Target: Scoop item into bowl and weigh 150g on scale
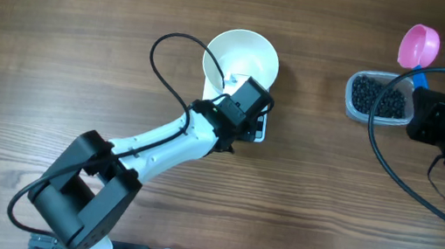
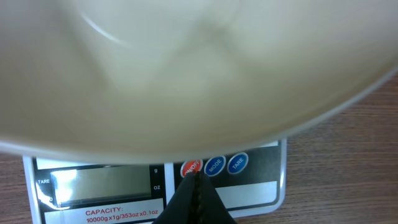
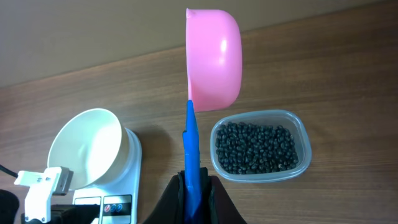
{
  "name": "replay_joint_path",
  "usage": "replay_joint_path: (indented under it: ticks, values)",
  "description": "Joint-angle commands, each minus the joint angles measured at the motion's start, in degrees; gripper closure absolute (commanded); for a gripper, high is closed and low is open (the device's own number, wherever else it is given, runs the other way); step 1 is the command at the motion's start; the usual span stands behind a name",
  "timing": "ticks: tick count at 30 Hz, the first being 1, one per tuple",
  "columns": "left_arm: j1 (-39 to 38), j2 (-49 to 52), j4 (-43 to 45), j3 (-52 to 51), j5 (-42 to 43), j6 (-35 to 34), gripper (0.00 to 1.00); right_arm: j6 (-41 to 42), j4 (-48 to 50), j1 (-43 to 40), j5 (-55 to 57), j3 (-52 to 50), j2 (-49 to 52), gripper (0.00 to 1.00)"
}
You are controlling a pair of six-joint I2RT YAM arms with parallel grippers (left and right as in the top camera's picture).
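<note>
The white bowl [image 1: 240,58] [image 2: 186,74] [image 3: 87,146] stands empty on the white scale [image 2: 249,180] [image 3: 130,180]. My left gripper [image 2: 198,175] [image 1: 245,123] is shut, its tip touching the scale's red on/off button [image 2: 191,167]; the display [image 2: 93,183] looks blank. My right gripper [image 3: 194,180] [image 1: 426,93] is shut on the blue handle [image 3: 191,143] of a pink scoop [image 3: 214,59] [image 1: 418,45], which is empty. Black beans [image 1: 379,97] [image 3: 255,147] fill a clear tub [image 3: 303,158] just right of the scoop handle.
The scale has blue mode and tare buttons [image 2: 226,164] beside the red one. A black cable [image 1: 165,67] loops over the left arm [image 1: 157,146]. Bare wooden tabletop [image 1: 57,47] surrounds everything.
</note>
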Motion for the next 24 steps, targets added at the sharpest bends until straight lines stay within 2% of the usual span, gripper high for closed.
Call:
replay_joint_path:
  ticks: [1, 24]
  values:
    - [-0.22, 1.68, 0.17, 0.59, -1.31, -0.55, 0.96, 1.01, 0.37, -0.02, -1.16, 0.22, -0.42, 0.96]
    - [-0.20, 3.87, 1.95, 0.59, -2.86, -0.55, 0.96, 0.87, 1.18, -0.02, -1.16, 0.22, -0.42, 0.96]
